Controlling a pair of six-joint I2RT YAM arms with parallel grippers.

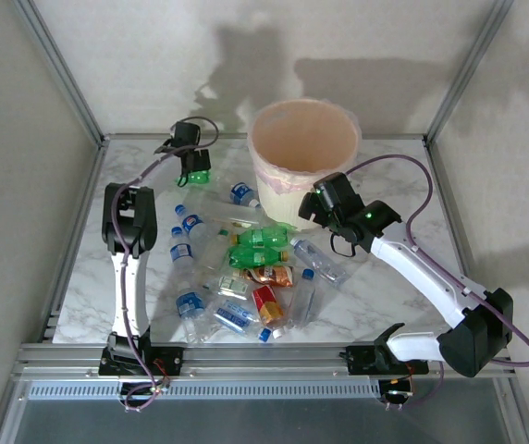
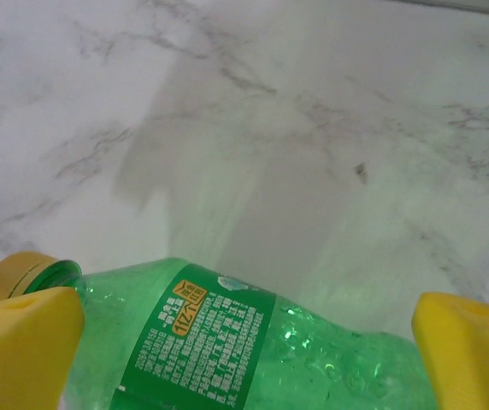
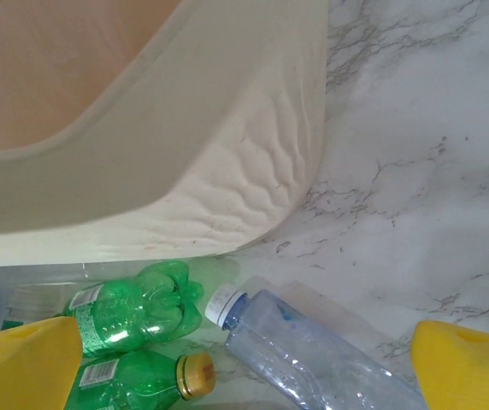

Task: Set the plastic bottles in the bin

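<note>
Left wrist: my left claw (image 2: 249, 342) is spread wide, straddling a green bottle (image 2: 202, 337) over the marble table (image 2: 313, 128); can't tell if the pads touch it. My right claw (image 3: 249, 367) is spread too, above a clear bottle (image 3: 313, 359) and two green bottles (image 3: 133, 312), just beside the bin (image 3: 185, 171).
</note>
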